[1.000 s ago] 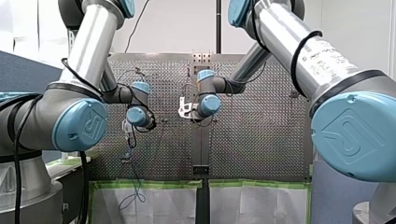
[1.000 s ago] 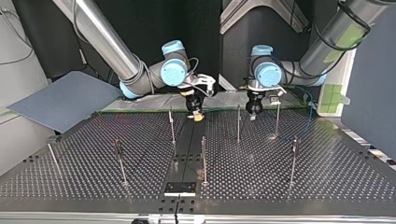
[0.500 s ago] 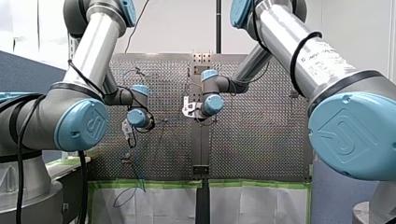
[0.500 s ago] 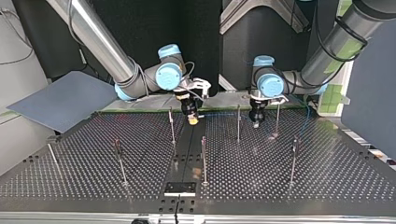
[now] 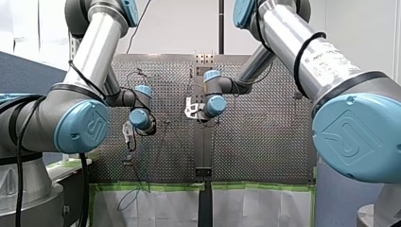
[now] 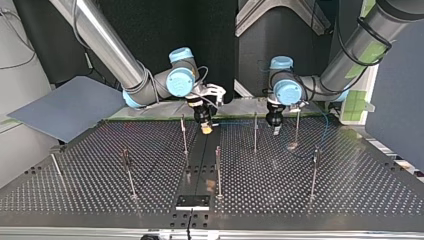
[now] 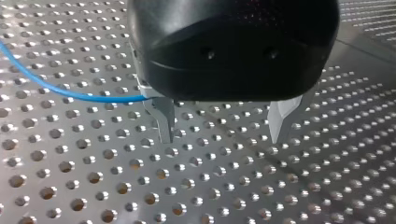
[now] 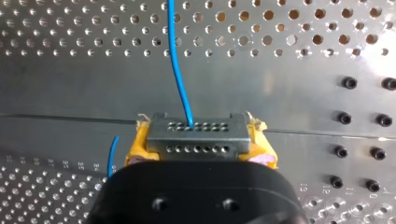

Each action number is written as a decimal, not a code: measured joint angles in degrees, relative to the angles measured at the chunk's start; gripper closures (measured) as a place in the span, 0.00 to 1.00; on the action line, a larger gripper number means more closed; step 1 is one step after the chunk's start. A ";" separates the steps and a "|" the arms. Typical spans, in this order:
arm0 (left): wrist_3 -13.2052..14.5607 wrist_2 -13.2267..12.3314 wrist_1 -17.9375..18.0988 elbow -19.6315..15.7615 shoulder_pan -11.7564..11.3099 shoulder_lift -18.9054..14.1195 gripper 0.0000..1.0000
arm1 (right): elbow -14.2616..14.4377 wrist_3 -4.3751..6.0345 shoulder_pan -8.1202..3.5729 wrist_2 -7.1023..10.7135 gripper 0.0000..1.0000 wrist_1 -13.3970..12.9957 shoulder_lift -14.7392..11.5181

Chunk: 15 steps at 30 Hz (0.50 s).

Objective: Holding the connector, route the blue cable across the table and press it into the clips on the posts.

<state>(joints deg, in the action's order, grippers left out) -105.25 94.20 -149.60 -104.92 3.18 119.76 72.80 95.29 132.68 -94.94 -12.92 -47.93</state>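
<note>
Blue cable [image 8: 180, 70] leading out of grey connector [image 8: 196, 135], connector clamped between yellow pads [image 8: 134, 148] of my right gripper [image 8: 198, 142], my left gripper [image 7: 223, 133] spread wide and empty over perforated table [image 7: 93, 186].

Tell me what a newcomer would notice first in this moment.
The grey connector stands out, clamped between my right gripper's yellow pads in the right wrist view, with the blue cable running out of it over the perforated table. Next comes my left gripper in its wrist view: metal fingers open above the holes, nothing between them, the cable passing beside one finger.
</note>
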 joint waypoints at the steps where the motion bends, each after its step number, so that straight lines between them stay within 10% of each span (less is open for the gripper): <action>1: 0.27 0.21 -0.43 -0.01 0.04 -0.05 0.02 | 0.00 0.00 0.05 0.01 1.00 0.00 0.00; 15: 1.24 1.70 -6.85 -5.80 1.80 -6.89 0.02 | 0.00 0.02 0.39 0.08 1.00 0.00 -0.01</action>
<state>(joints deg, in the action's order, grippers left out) -104.02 95.90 -156.45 -110.72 4.98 112.87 72.80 95.31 133.07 -94.87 -12.93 -47.94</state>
